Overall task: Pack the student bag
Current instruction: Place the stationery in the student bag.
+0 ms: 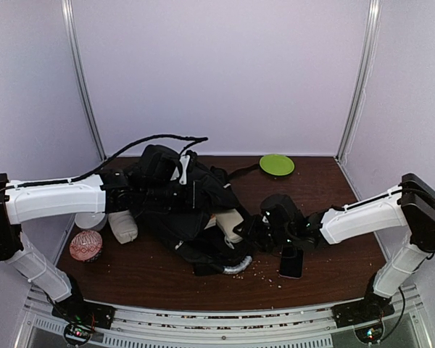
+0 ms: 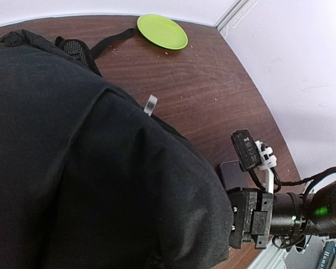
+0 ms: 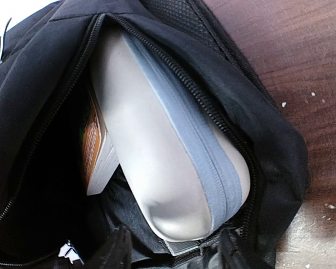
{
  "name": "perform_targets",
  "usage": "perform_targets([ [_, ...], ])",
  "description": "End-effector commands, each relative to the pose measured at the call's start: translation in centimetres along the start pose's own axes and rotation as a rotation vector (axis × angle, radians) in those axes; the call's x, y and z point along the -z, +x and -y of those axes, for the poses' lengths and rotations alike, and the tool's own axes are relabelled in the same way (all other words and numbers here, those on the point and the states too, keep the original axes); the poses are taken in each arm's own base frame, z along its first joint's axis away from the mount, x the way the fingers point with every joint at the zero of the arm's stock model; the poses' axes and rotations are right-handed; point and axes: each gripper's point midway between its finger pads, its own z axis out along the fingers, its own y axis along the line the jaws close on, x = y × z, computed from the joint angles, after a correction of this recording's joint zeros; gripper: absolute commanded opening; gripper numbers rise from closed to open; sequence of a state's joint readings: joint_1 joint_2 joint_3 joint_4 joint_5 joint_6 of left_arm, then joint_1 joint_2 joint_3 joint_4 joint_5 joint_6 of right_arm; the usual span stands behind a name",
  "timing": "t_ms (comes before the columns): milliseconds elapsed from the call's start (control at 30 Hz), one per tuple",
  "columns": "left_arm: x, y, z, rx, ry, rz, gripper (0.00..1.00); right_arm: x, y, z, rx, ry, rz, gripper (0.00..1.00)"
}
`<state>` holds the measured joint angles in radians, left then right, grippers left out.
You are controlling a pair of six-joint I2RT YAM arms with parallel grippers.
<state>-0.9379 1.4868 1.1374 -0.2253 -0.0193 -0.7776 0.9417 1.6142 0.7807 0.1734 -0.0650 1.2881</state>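
The student bag [image 1: 181, 206] lies in a black heap at mid-table, and its fabric [image 2: 84, 168] fills the left wrist view and hides that gripper's fingers. My left gripper [image 1: 146, 194] is buried in the bag's upper left side, shut on the cloth. The bag's zipped mouth [image 3: 50, 185] gapes open. A pale grey pouch [image 3: 157, 145] with a blue-grey zip sticks out of it beside an orange-covered book [image 3: 92, 148]. My right gripper [image 3: 173, 249] is at the pouch's near end, fingers apart on either side of it, the left one clear of it.
A black phone [image 1: 291, 261] lies under the right arm. A green plate [image 1: 276, 164] sits at the back right. Left of the bag are another pale pouch [image 1: 122, 226], a white cup [image 1: 90, 220] and a red patterned ball [image 1: 85, 245]. Crumbs dot the table's front [image 1: 264, 274].
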Motion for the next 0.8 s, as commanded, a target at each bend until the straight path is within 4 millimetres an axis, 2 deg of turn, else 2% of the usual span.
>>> perform_targets([
  [0, 1.9, -3.7, 4.8, -0.01, 0.174, 0.115, 0.0, 0.6, -0.7, -0.4, -0.033, -0.018, 0.027, 0.56],
  [167, 1.7, -3.3, 5.4, -0.014, 0.197, 0.098, 0.0, -0.1, -0.9, -0.3, -0.035, -0.02, 0.031, 0.51],
  [300, 1.8, -2.9, 6.2, -0.024, 0.217, 0.089, 0.0, -1.3, -2.3, -0.3, -0.027, -0.017, 0.051, 0.43],
  [567, 1.7, -2.3, 7.3, -0.064, 0.245, 0.063, 0.0, -2.9, -4.4, -4.2, 0.012, -0.105, 0.073, 0.32],
  [767, 1.4, -2.2, 9.0, -0.118, 0.307, 0.036, 0.0, -3.7, -6.1, -6.4, 0.011, -0.169, 0.112, 0.3],
])
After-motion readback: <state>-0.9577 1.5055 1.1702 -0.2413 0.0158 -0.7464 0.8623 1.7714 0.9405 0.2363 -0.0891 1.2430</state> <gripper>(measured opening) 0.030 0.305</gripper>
